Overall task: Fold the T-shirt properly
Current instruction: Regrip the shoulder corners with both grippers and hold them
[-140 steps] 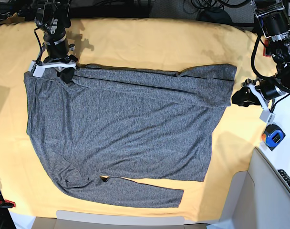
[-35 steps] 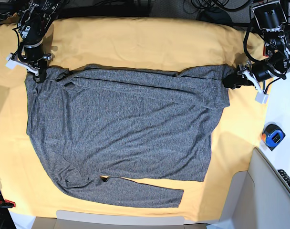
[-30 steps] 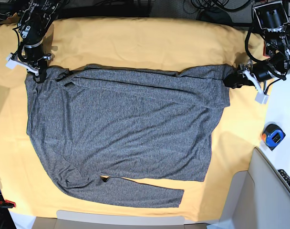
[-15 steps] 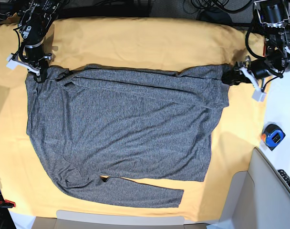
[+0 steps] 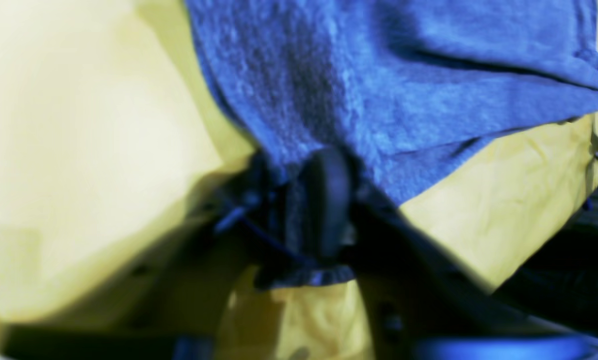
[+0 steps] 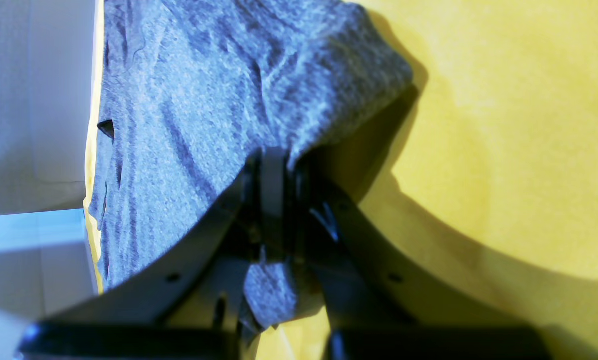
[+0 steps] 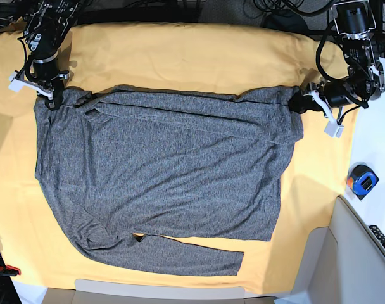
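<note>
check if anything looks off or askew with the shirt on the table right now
The T-shirt lies askew: one sleeve juts out along the near edge, and a small gap shows where it meets the body. The top edge is doubled over. Both corners are pinched by the left gripper and right gripper.

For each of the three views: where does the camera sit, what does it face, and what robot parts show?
Base: overhead, facing down on the T-shirt and yellow cloth; both arms show.
Left wrist: on the left gripper, facing its pinched shirt corner.
Right wrist: on the right gripper, likewise.
Shared: all show shirt and cloth.
</note>
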Tool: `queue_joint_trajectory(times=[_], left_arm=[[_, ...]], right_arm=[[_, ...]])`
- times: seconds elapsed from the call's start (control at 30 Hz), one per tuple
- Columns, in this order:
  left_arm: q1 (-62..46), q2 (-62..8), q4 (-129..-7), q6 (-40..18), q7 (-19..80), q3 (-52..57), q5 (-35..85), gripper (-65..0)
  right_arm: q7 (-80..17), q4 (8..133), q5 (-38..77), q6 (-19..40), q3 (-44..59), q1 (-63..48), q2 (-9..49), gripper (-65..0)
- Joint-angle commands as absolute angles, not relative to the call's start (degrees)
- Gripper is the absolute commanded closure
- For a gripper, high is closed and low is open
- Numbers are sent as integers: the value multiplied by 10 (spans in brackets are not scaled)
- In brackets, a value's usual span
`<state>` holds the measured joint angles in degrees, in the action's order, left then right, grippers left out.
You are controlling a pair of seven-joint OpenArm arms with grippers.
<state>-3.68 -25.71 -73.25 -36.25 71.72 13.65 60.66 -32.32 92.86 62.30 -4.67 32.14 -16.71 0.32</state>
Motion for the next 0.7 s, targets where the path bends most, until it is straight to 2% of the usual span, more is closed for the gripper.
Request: queue_joint_trajectory(times=[0.0,0.23,0.33,0.67], left_arm=[[-38,-262,-735,-364,736,134,596,0],[-38,-281,-738,-367,737,139,601,0],[-37,-288,-741,-368,737,140,601,0],[-37,-298,-827,-369,752,168,602,0]], right_arm=[[-341,923,635,-63,319,-177,0,0],[-342,923,635,-63,318,-189,10,0],[-378,924,635,-63,321,-189,17,0],[-426,928,634,-67,320,-169,62,0]])
